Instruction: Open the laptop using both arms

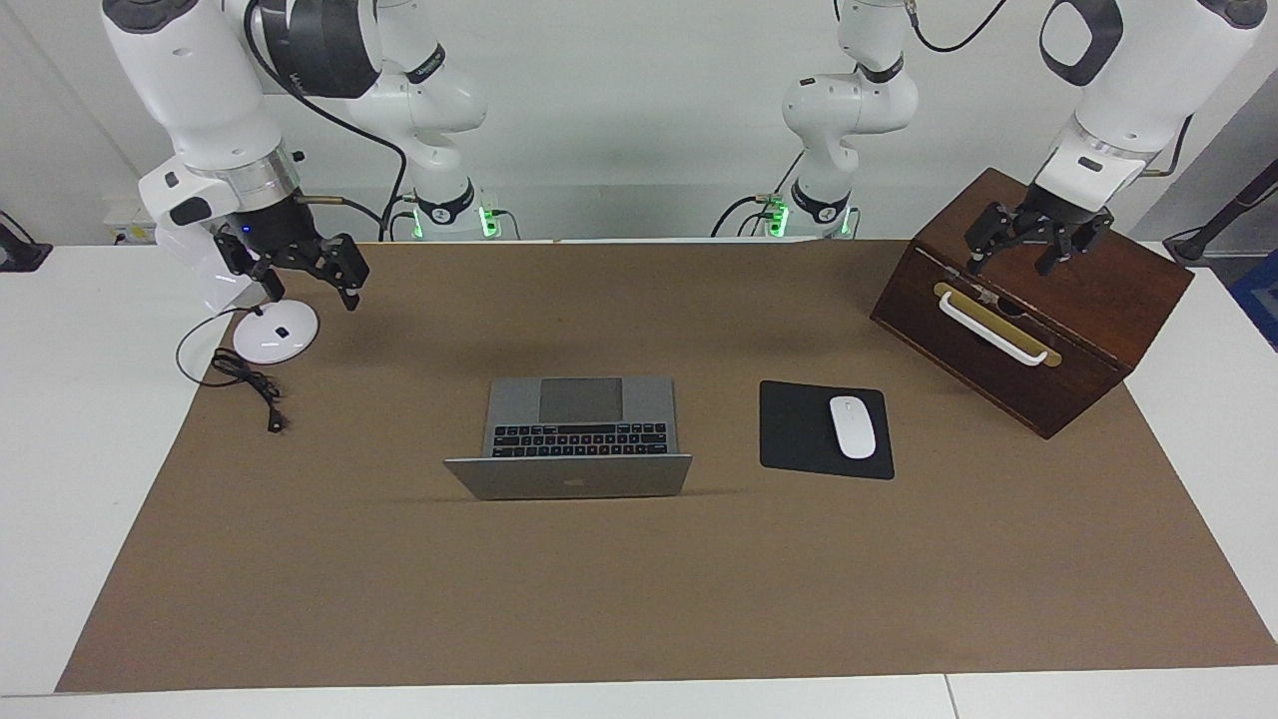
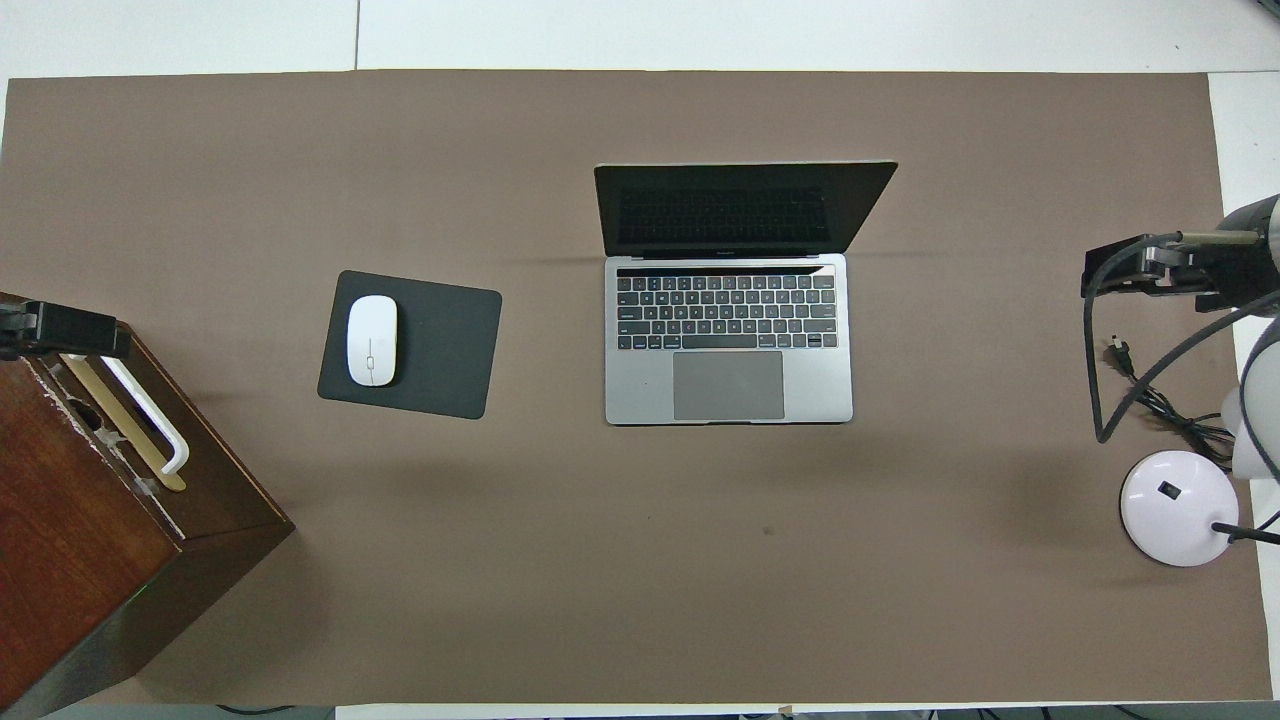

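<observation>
Silver-grey laptop stands open already; left gripper over the wooden box and right gripper over the mat beyond the lamp base, well apart from the laptop, fingers spread, empty; nothing remains, I'd say.

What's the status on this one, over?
Left gripper open over the wooden box; right gripper open over the mat beyond the lamp base. Laptop already open, untouched. Nothing in the way.

a white table is carrying a brown mat; lying on it are an open laptop, a mouse pad, a wooden box and a lamp base.
</observation>
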Tool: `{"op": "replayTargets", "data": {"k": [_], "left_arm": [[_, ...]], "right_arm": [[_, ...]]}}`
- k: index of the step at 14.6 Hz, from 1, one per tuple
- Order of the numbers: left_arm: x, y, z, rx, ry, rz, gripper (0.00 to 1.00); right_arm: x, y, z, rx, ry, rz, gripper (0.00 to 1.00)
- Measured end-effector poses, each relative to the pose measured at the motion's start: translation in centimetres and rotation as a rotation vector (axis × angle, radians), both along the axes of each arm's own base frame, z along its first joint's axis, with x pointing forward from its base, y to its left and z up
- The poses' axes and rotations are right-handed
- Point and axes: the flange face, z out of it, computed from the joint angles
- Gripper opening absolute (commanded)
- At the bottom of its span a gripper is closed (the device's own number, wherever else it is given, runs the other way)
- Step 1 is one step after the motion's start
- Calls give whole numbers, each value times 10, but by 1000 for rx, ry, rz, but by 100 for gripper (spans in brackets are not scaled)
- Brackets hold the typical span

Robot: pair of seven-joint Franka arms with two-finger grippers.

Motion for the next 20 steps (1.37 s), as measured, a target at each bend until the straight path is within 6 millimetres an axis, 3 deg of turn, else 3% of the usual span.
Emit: {"op": "replayTargets", "data": {"k": [7,20], "left_arm": [[20,-2,17,3,-41,52,100],[23,-4,16,3,-39,64,100]], "right_arm": [[1,0,0,0,-11,1,100],[2,0,-4,0,-12,11,100]]}}
